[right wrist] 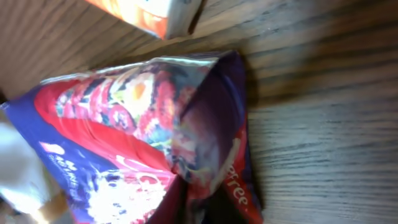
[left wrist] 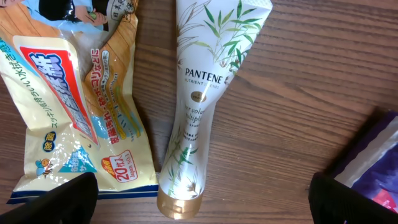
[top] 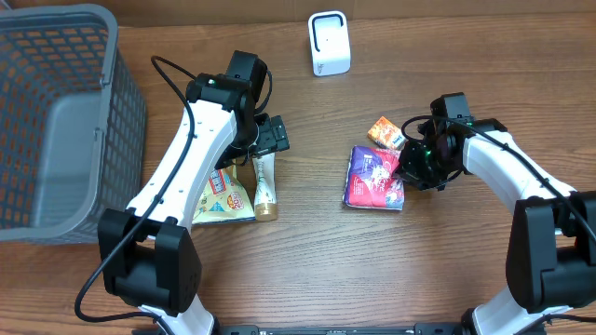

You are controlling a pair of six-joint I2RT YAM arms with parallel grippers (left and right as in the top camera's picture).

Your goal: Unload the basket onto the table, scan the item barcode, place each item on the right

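A purple and red foil pouch [top: 372, 177] lies on the wooden table right of centre. My right gripper [top: 408, 172] is at its right edge, shut on the pouch. In the right wrist view the pouch [right wrist: 124, 130] is creased and bunched where it runs into my right gripper [right wrist: 205, 205]. My left gripper [top: 270, 138] hangs open over a white Pantene tube [left wrist: 199, 106] with a gold cap, its dark fingertips [left wrist: 53, 199] on either side, touching nothing. The white barcode scanner [top: 329, 43] stands at the back centre.
A yellow tissue packet [left wrist: 74, 106] lies beside the tube. A small orange box [top: 385, 132] sits just behind the pouch. A grey mesh basket [top: 126, 102] fills the far left of the table.
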